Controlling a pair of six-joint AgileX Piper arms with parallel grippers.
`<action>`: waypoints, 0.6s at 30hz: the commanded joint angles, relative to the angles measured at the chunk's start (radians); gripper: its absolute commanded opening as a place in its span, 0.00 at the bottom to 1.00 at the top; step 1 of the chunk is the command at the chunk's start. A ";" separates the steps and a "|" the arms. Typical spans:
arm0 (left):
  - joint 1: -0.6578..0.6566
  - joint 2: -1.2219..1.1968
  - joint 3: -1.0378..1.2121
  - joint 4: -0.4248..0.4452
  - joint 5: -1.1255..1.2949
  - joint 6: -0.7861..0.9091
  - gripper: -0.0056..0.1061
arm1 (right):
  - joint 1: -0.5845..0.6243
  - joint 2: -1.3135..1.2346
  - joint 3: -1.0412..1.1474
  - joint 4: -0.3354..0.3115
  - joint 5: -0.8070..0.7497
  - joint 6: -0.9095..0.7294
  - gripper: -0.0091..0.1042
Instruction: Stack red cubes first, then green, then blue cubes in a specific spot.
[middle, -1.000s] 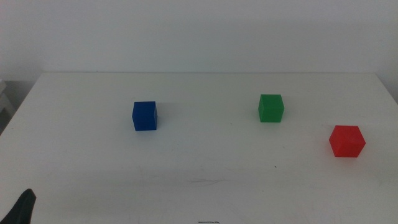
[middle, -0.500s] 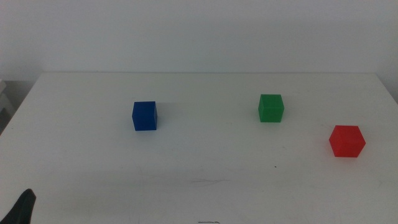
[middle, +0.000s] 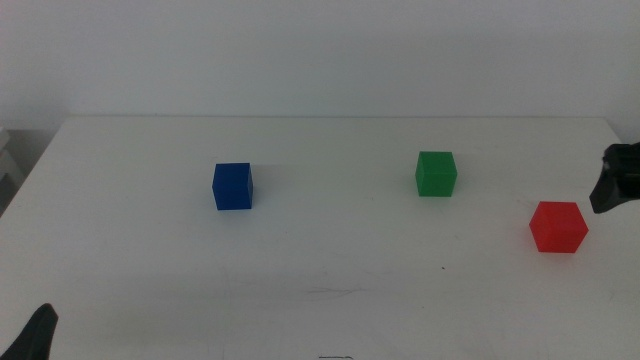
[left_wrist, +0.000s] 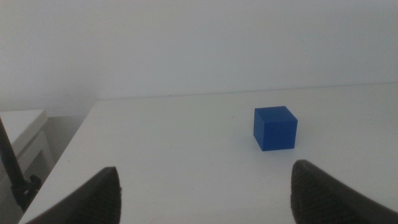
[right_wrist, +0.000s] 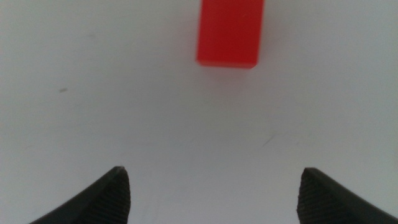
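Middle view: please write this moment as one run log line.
right gripper open near red cube | left gripper open, waiting | green, blue apart

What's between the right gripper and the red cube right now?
Nothing: the right wrist view shows only bare white table between the open right gripper and the red cube. The left gripper waits near the blue cube.

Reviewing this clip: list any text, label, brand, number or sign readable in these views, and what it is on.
None: no readable text in any view.
The red cube, green cube and blue cube have plain faces.
The white table carries only faint scuffs, no markings.
The right gripper, open near the red cube, and the left gripper, open and waiting at the near left corner, show no labels.
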 joint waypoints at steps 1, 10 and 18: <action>-0.002 -0.020 -0.003 -0.011 -0.088 -0.005 0.89 | -0.005 0.043 -0.069 -0.048 -0.030 0.002 0.83; -0.002 -0.020 -0.003 -0.011 -0.088 -0.005 0.89 | -0.005 0.243 -0.186 -0.062 -0.047 0.002 0.83; -0.002 -0.020 -0.003 -0.011 -0.088 -0.005 0.89 | 0.018 0.315 -0.187 -0.075 -0.175 0.003 0.83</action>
